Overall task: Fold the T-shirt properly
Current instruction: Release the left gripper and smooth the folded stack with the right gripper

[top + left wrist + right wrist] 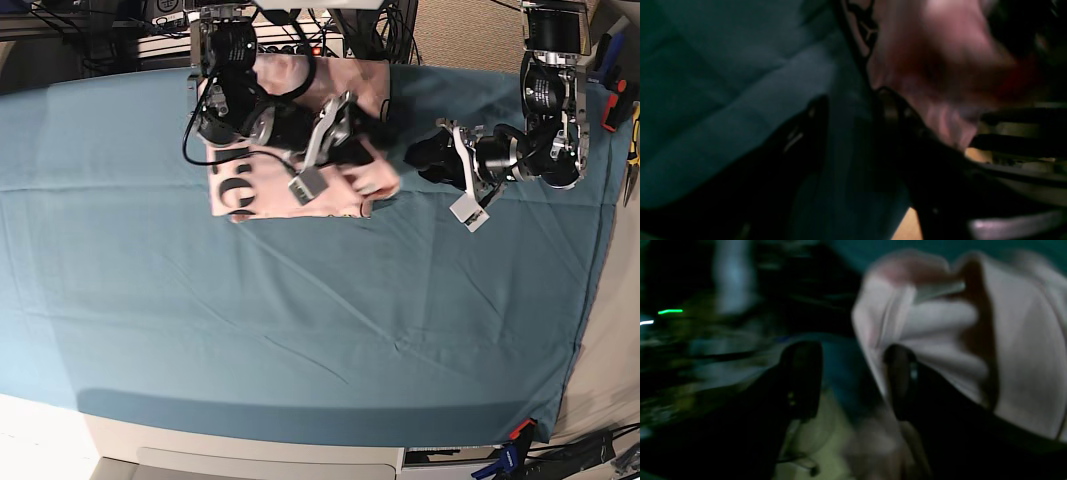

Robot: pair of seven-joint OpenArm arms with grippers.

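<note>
1. T-shirt, pale pink, lies bunched into a rough rectangle at the far edge of the counter, on the teal table cloth. Its long axis runs side to side along that far edge. Black lettering shows at its near left corner; which way the collar points I cannot tell.
2. The teal table cloth stretches wide and creased on the near side of the T-shirt, bare of other things.
3. The right gripper hangs over the T-shirt's right part. In its wrist view the jaws stand apart with no cloth between them, one finger just beside a pink fold.
4. The left gripper sits just beside the T-shirt's right edge, over bare cloth. Its jaws look parted and hold nothing that I can make out; the wrist view is too blurred to be sure.
5. Risk, as I judge it: with the jaws loose, the rumpled right-hand fold may spring open or slump crooked. A sweeping arm could also drag the layers askew and spoil the fold.
</note>
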